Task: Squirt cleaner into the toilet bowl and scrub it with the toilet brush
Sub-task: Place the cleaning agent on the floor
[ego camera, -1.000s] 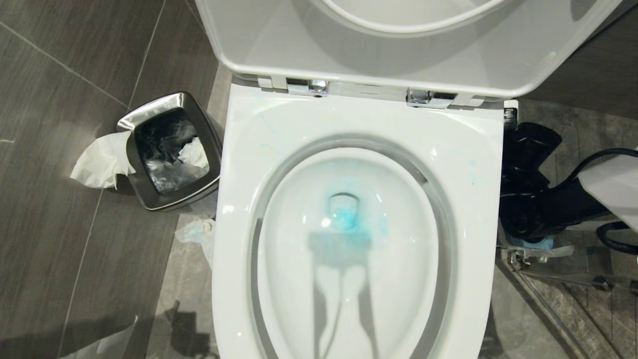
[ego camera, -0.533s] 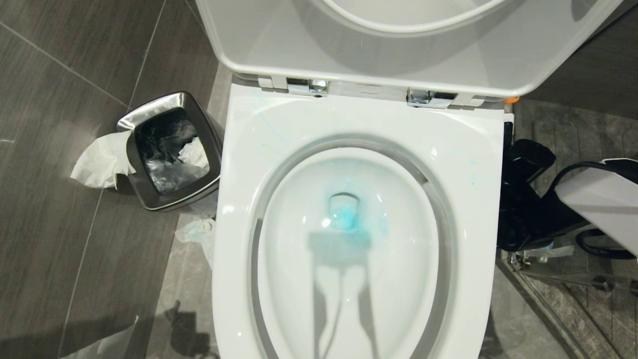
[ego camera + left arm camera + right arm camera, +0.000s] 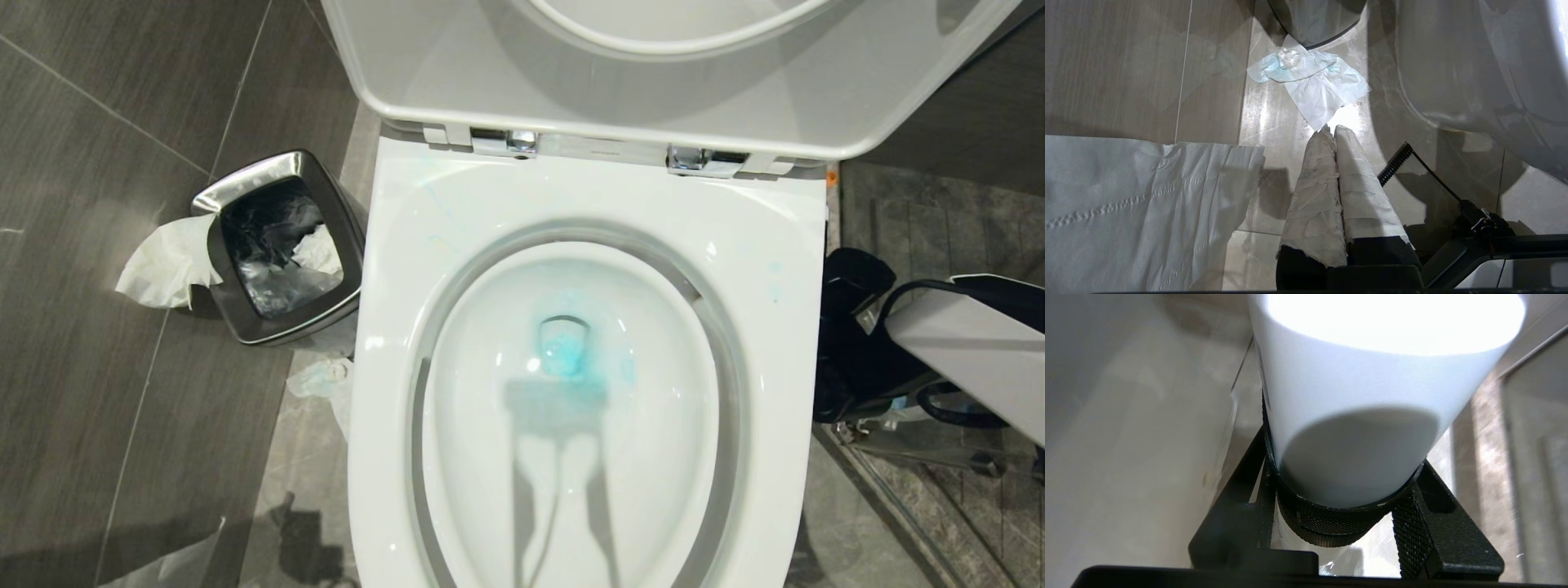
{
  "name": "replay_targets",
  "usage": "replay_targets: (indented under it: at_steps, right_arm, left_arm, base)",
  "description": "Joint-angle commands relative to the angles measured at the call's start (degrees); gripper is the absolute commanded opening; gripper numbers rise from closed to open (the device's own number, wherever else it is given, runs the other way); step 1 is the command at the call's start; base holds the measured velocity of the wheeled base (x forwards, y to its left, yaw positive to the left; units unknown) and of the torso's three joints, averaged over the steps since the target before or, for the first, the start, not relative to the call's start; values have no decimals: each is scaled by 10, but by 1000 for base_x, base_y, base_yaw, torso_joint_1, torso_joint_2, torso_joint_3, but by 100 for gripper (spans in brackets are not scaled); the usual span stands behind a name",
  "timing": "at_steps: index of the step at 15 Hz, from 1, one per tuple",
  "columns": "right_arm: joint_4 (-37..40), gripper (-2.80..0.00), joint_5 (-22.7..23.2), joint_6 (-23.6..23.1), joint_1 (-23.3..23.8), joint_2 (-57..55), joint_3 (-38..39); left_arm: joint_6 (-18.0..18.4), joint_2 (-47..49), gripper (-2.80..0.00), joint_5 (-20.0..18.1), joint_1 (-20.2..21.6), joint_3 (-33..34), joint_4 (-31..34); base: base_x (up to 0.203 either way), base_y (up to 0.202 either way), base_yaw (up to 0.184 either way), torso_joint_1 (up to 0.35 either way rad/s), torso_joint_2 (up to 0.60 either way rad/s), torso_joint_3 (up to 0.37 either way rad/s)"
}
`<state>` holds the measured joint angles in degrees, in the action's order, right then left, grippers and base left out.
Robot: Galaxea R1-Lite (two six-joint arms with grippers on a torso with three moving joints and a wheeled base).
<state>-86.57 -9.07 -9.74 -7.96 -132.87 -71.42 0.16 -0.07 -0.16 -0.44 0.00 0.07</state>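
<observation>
1. The toilet bowl (image 3: 588, 196) is filling the middle of the head view, with its lid (image 3: 653, 90) standing raised along the top edge.
2. The cleaner (image 3: 563, 353) is showing as a teal-blue tint around the drain at the centre of the basin, with faint blue smears on the rim at the upper left and at the right.
3. The right arm (image 3: 963, 343) is reaching in from the right edge of the head view, low beside the bowl's right side.
4. The right claw (image 3: 1347, 490) is clenching a white round object (image 3: 1363, 396) between its black knurled fingers (image 3: 1412, 522). I cannot tell from the wrist view whether this is the toilet brush.
5. The left claw (image 3: 1331, 132) is hanging clenched over the floor (image 3: 1126, 61), its two fingers (image 3: 1314, 188) wrapped in white paper and pressing together with nothing between them.
6. A crumpled tissue (image 3: 1310, 85) with a bluish stain is lying on the floor just beyond those fingertips, and a large paper sheet (image 3: 1147, 204) is filling the lower left of that view.
7. A steel waste bin (image 3: 277, 245) is standing at the upper left of the head view, just beside the bowl, with white paper (image 3: 163, 261) hanging over its left side.
</observation>
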Motion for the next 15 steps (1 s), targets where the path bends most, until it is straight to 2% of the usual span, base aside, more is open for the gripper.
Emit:
replay_targets:
  at_steps: [1,7,15]
  right_arm:
    - [-5,-280,5,1,0,-18,-3]
    - [-11,-280,18,2,-2,-78,-71]
    - [-11,-280,24,1,-1,-105,-96]
  left_arm:
    - [0,1,-280,0,0,0,0]
    - [0,1,-280,0,0,0,0]
    - [0,1,-280,0,0,0,0]
  base:
    - [0,0,0,0,0,0]
    - [0,0,0,0,0,0]
    - [0,0,0,0,0,0]
